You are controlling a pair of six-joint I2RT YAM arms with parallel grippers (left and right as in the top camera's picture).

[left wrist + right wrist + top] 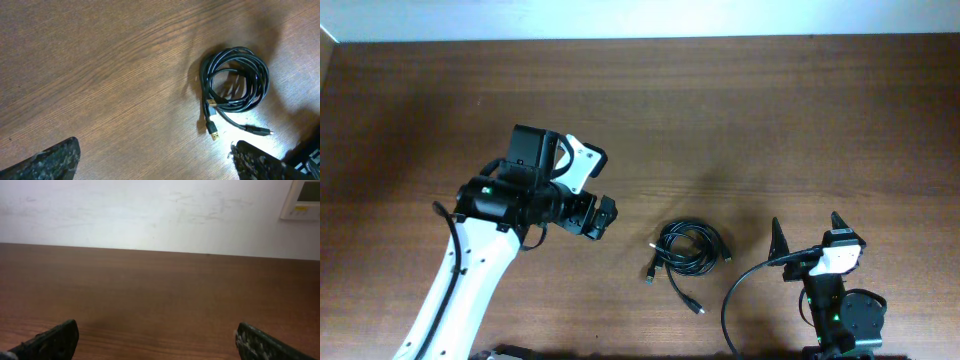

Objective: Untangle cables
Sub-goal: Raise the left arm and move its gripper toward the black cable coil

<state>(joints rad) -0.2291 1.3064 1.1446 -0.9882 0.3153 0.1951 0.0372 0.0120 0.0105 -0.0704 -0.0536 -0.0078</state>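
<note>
A black cable [690,249] lies coiled on the wooden table, with loose ends trailing toward the front. The left wrist view shows the coil [235,80], a gold USB plug [213,134] and a small plug [260,131]. My left gripper [598,218] is open and empty, to the left of the coil and apart from it; its fingertips frame bare wood in the left wrist view [155,160]. My right gripper [808,232] is open and empty, to the right of the coil, pointing at the far wall; it also shows in the right wrist view [156,340].
The right arm's own black supply cable [735,300] loops over the table at the front right. A white wall [150,210] stands behind the table's far edge, with a white control panel [302,199] on it.
</note>
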